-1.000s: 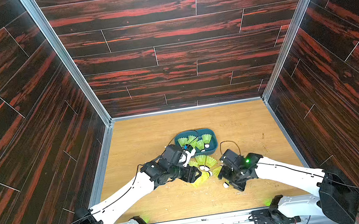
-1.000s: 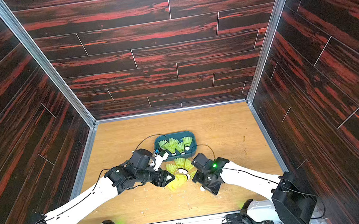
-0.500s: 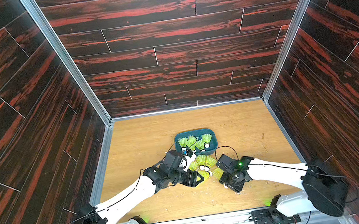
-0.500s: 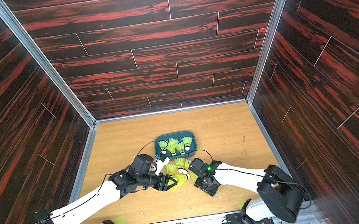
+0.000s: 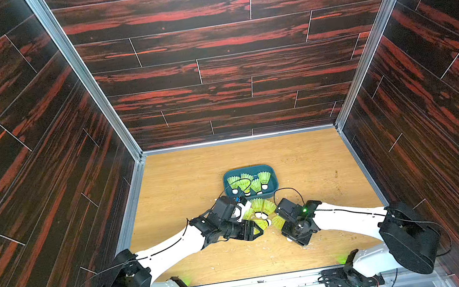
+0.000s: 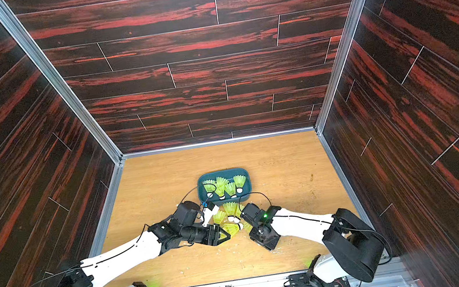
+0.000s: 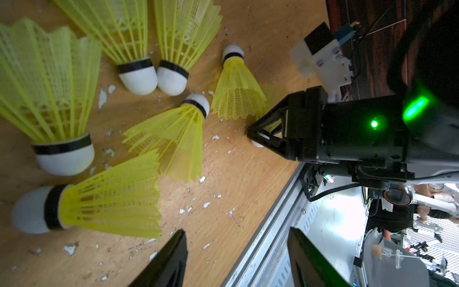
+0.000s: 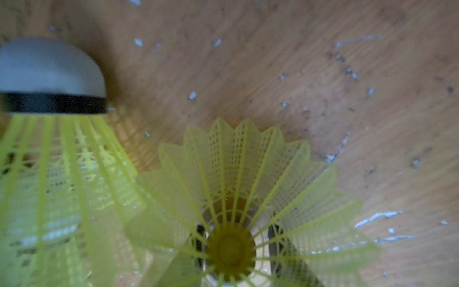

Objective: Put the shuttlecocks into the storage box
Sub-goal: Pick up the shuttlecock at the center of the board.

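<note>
Showing the teal storage box (image 5: 247,168) near the middle of the wooden table (image 5: 184,181), both top views have four yellow-green shuttlecocks (image 5: 264,177) lying inside it with their white tips towards the near side. A loose cluster of further shuttlecocks (image 5: 263,206) lies on the table just near of the box, between the two arms. The left gripper (image 5: 257,231) hovers at the left edge of this cluster; in the left wrist view its jaws stand apart with nothing between them (image 7: 236,248), beside a shuttlecock lying on its side (image 7: 109,201). The right gripper (image 5: 282,223) is at the right edge of the cluster, its fingers (image 8: 198,236) on either side of the base of one shuttlecock (image 8: 236,174), whose open skirt faces the right wrist camera; the jaws are closing on it. Its white tip touches the table in the left wrist view (image 7: 258,144). Small white flecks (image 7: 206,205) are scattered over the wood around the cluster.
</note>
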`<state>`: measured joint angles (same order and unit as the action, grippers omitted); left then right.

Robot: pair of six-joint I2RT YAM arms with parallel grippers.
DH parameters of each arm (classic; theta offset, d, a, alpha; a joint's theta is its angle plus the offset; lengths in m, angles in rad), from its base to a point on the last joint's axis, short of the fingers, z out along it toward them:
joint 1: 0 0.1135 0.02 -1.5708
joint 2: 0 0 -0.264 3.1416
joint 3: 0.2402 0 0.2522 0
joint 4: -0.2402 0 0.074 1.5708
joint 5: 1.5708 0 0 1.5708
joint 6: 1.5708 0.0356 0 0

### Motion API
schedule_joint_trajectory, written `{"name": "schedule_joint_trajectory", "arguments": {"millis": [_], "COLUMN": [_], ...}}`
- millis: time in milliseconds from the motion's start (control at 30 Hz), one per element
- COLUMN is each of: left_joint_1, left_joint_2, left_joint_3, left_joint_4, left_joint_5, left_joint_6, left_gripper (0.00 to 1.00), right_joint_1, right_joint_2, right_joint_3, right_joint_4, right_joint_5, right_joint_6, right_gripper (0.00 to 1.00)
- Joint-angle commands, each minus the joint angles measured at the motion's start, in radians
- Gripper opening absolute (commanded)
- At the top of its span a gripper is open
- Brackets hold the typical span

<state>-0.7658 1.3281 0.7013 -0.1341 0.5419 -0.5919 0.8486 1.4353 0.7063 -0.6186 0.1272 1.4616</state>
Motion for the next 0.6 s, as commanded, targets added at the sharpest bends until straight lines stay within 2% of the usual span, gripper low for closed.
{"name": "schedule_joint_trajectory", "arguments": {"millis": [0,267,567], "left_joint_1": [0.005,0.011,0.072], "left_joint_2": [-0.001,-0.022,-0.089], "left_joint_3": [-0.002,0.001,0.028], "left_joint_4": [0.034,0.01,-0.012], "left_joint_5": [0.005,-0.019,-0.023], "left_joint_6": [-0.014,-0.009,-0.05], "left_gripper": [0.68,0.68,0.68], "right_joint_1": [0.003,0.002,0.003], "right_joint_2": [0.016,0.004,-0.072], "right_joint_3": [0.009,0.026,0.201], "right_joint_4": [-0.009,-0.044,-0.261], "right_joint_5": [0.0,0.007,0.155], "right_joint_6": [-0.005,-0.018,-0.12], "right_gripper": [0.43,0.24,0.23]}}
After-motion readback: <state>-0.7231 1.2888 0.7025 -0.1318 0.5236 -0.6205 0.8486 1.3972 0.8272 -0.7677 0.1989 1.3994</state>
